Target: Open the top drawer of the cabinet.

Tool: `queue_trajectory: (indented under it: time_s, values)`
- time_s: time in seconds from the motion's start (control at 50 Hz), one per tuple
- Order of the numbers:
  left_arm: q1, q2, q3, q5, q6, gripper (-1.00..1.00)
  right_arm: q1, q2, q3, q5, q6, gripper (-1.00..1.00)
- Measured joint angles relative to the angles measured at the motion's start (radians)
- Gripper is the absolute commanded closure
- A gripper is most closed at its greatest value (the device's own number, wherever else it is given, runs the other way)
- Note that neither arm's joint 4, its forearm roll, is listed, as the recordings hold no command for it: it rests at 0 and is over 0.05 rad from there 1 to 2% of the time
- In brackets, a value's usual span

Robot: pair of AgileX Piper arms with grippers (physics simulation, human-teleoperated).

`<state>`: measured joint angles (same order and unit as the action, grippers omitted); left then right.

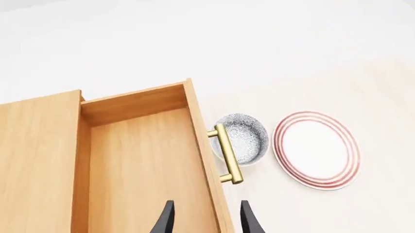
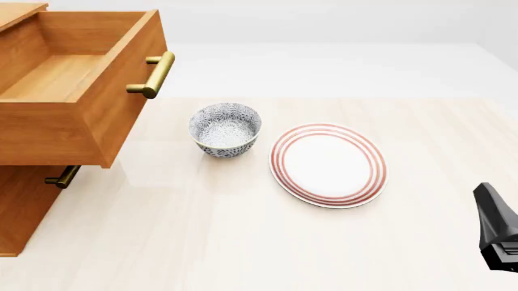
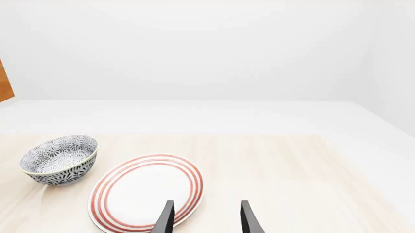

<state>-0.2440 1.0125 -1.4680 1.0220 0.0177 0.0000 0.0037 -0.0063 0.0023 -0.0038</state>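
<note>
The top drawer [image 2: 81, 79] stands pulled far out of the cabinet [image 2: 20, 206], and its orange-brown inside is bare. Its brass bar handle [image 2: 155, 76] faces the bowl. In the left wrist view the drawer [image 1: 143, 165] and its handle [image 1: 227, 153] lie below my left gripper [image 1: 206, 218]. That gripper is open and empty, above the drawer's front panel and apart from the handle. The left arm is out of the front view. My right gripper [image 3: 204, 218] is open and empty over the table near the plate. Its dark body [image 2: 495, 233] shows at the front view's right edge.
A patterned grey bowl [image 2: 225, 129] stands on the table just in front of the open drawer. A white plate with red rings [image 2: 328, 163] lies to its right. A lower drawer's brass handle [image 2: 63, 177] shows under the open drawer; that drawer is closed.
</note>
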Motion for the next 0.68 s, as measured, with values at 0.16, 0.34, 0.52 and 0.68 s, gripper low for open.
queue_trajectory:
  time_s: [0.16, 0.34, 0.52, 0.68]
  values:
    - [0.003, -0.034, -0.008, -0.006, 0.027, -1.00, 0.000, 0.000, 0.000, 0.000, 0.000, -1.00]
    - [0.005, -0.069, -0.012, -0.009, 0.053, -1.00, 0.000, 0.000, 0.000, 0.000, 0.000, -1.00]
    - [0.011, -0.109, -0.007, -0.012, 0.074, -1.00, 0.000, 0.000, 0.000, 0.000, 0.000, -1.00]
    - [0.018, -0.148, 0.008, -0.016, 0.091, -1.00, 0.000, 0.000, 0.000, 0.000, 0.000, -1.00]
